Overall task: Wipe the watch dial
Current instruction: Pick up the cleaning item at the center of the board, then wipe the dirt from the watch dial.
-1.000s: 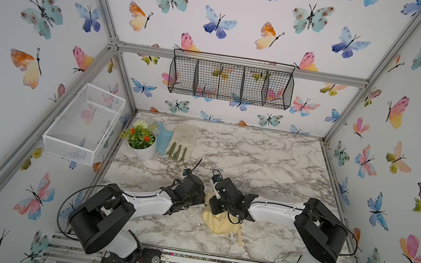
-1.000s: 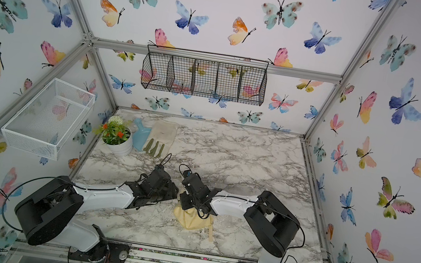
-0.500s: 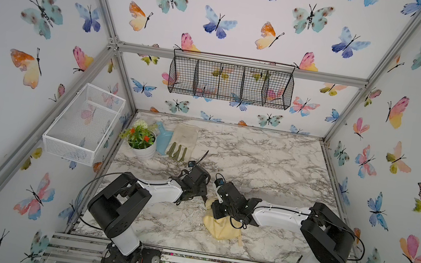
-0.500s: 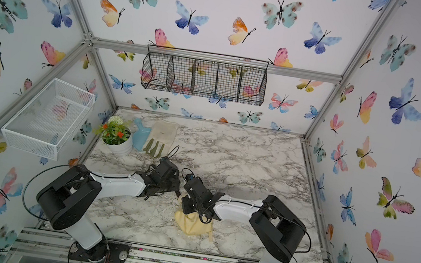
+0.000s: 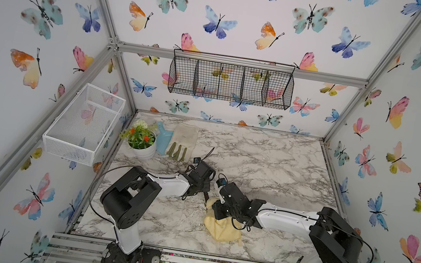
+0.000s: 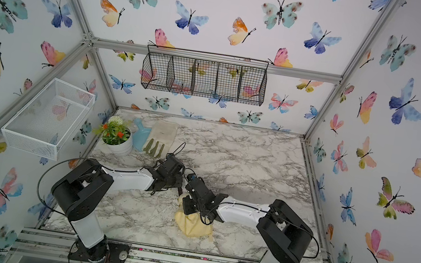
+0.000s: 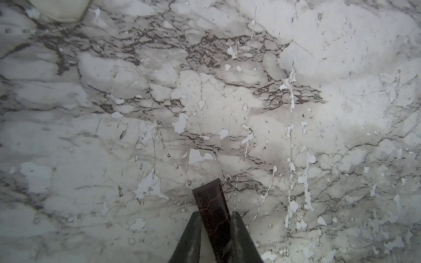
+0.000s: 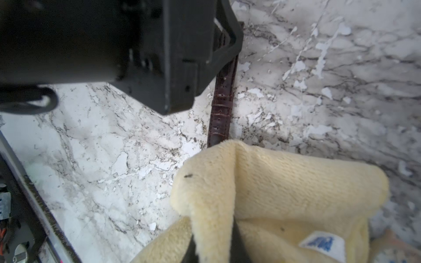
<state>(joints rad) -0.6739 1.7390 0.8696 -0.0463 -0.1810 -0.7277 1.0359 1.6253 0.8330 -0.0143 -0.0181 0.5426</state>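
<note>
Nearest the arm bases, a pale yellow cloth (image 8: 284,182) is lying bunched on the marble tabletop (image 5: 269,170). It is plush and fleecy, folded into soft rolls, with a small white label printed in blue at one edge. The right gripper (image 8: 214,243) is clenching a raised fold of that cloth between its dark fingers, and the fabric is draping down around them.

Just beyond, a watch strap (image 8: 222,107) is lying flat on the marble. It is narrow, straight, dark brown leather, embossed with a scaly grain, stitched along both edges and punched with a row of small holes. One end is running under the rim of the cloth; the dial is not showing in any view, seemingly covered by the fleece. At the strap's other end the left gripper (image 7: 215,218) is closing on it, two tapered black fingers straddling the long edges while the square-cut tip is sticking out between them.

The tabletop is showing white with grey-brown veins, its surface flaking in pale chips around the strap.

Farther back, toward the left rear corner, three things are sitting side by side: a round white potted plant (image 5: 142,141) with green leaves and orange and white blossoms, a light blue scoop (image 5: 163,139), and a beige glove (image 5: 183,142) with olive fingers. A white mesh basket (image 5: 84,123) is hanging on the left wall, and a black wire basket (image 5: 231,84) — divided into compartments — on the back wall.
</note>
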